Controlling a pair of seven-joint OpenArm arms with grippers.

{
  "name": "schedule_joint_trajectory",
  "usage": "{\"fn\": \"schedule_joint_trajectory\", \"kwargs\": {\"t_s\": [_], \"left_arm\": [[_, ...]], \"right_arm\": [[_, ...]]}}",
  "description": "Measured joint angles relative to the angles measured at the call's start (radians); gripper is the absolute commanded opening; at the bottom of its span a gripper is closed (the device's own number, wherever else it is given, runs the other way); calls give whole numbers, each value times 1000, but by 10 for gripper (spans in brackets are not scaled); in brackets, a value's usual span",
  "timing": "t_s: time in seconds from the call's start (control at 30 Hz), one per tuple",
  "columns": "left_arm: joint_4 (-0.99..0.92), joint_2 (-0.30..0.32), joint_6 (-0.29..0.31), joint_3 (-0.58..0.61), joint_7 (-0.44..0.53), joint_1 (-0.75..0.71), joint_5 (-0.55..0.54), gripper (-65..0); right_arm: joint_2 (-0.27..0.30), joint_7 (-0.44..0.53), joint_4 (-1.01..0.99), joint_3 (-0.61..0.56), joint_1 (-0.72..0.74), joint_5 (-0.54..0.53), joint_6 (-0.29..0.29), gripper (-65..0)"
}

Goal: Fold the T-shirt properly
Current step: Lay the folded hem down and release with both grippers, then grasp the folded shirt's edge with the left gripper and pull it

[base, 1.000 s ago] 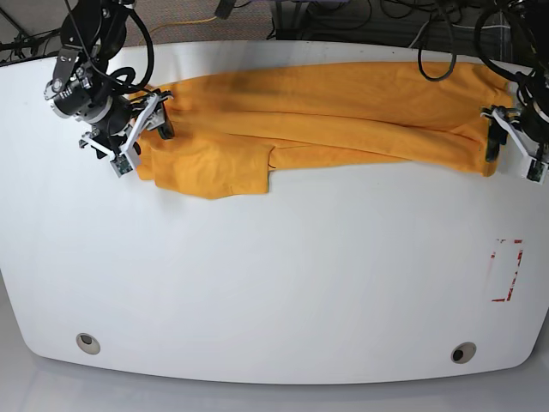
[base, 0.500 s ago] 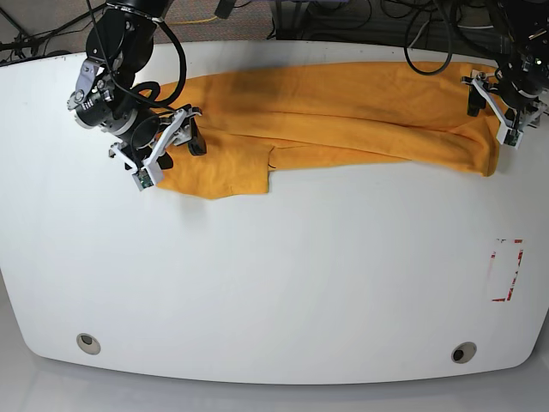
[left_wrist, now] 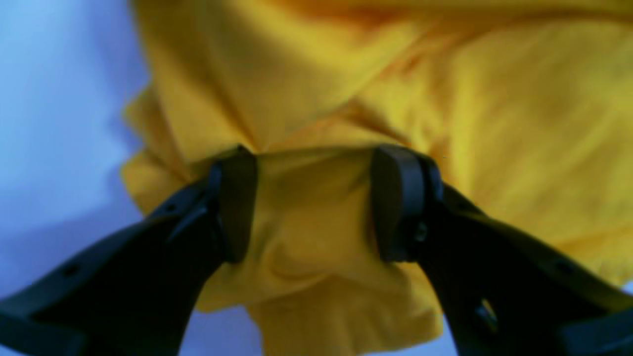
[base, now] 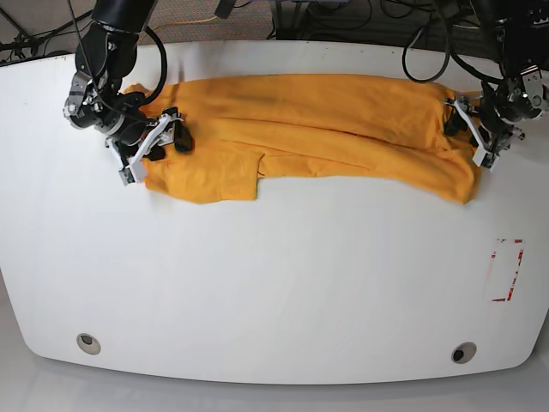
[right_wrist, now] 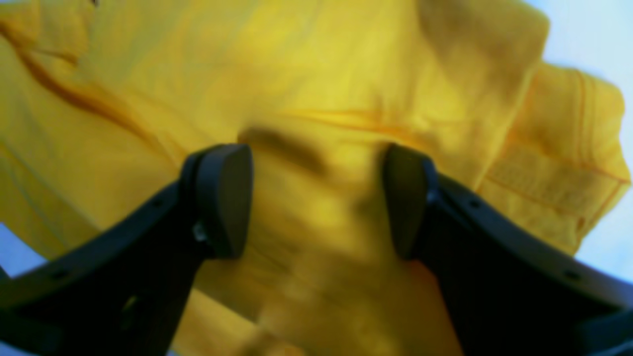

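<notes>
The orange-yellow T-shirt (base: 326,120) lies folded lengthwise in a long band across the far part of the white table (base: 274,275). My left gripper (base: 470,129) is on its right end. In the left wrist view the gripper (left_wrist: 314,198) has its jaws apart, pressed into bunched T-shirt fabric (left_wrist: 494,123). My right gripper (base: 159,142) is on the shirt's left end, by the sleeve. In the right wrist view the gripper (right_wrist: 316,198) also has its jaws apart, with T-shirt fabric (right_wrist: 296,59) between them. The black mark and white tag are not in view.
A red-edged marker (base: 506,270) is stuck near the table's right edge. Two round holes (base: 87,343) (base: 463,353) sit near the front edge. Cables hang behind the table's far edge.
Both grippers have come down onto the shirt's ends. The left gripper moved inward from the right edge, and the whole shirt has shifted left and slightly toward the front.
</notes>
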State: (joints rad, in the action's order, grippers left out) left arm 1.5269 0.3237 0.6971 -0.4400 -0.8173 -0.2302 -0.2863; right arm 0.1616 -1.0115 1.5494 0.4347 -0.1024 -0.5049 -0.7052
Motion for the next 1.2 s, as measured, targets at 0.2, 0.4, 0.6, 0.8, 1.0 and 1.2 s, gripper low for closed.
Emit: {"fn": "schedule_joint_trajectory", "kwargs": {"t_s": [0.2,0.4,0.6,0.8,1.0,1.2], "left_arm": [[-10,3,0,69,-4,51,9,-311],[90,-14,1,48,-39,63,16,-308],[139,-8,0,-39,-85,145,-14,-197],[59,-12,0,-76,-140,286,-40,-176],[-130,-19,2,-11,-153,399,-39,-176],[-298,-50,-16,-14,-102,472,-29,-176]], "right_arm": [[92,135,-127,-3,21,-25,-6,-250],[140,137,-140,2,21,-14,-9,-250],[133,112,-92,-2,8,11,-1,-250],[106,99,-47,3,-11,26,9,-250],[96,100,-45,-2,-10,10,8,-250],[96,99,-45,-4,-10,11,8,-250]]}}
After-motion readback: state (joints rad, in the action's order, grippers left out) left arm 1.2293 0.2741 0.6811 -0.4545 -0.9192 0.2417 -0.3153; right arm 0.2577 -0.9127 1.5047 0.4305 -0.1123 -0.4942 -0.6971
